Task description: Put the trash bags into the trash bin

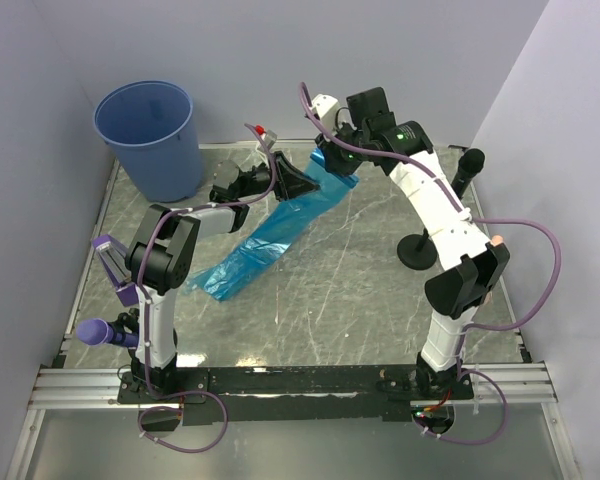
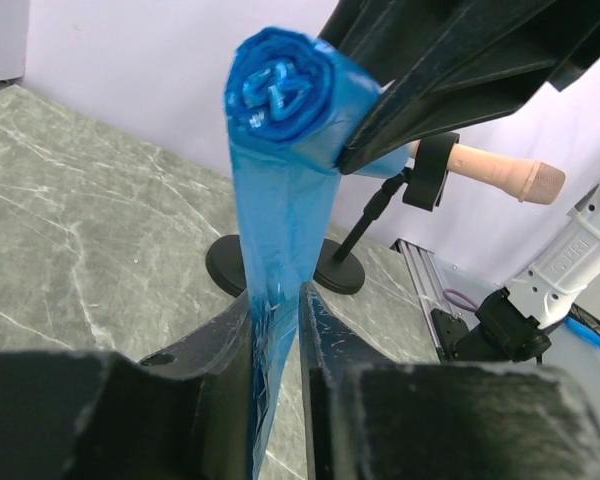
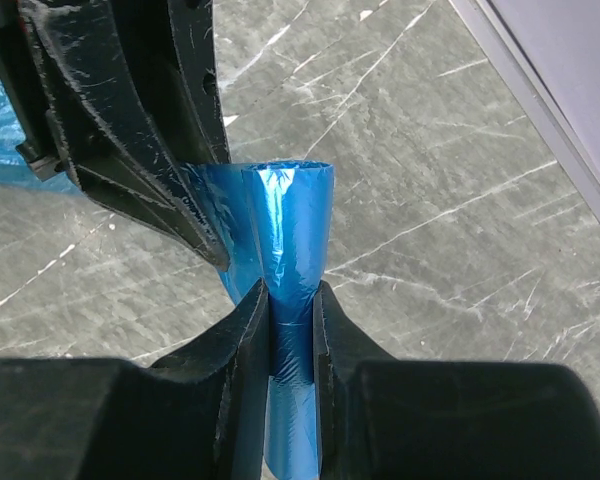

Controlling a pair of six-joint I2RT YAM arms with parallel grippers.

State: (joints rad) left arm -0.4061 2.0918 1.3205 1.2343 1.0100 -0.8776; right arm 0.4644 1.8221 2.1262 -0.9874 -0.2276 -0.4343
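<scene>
Where the counter reaches its far-left corner, the trash bin stands upright, no bag showing inside. Mid-counter lie the trash bags: one bright blue strip, unrolled, running diagonally, well apart from the bin, far end lifted. At that end the roll sits pinched in the right tool, jaws nearly closed on it. The left tool stands part-open around the sheet just below. Judgement: grasp made; carry to bin and drop remain.
</scene>
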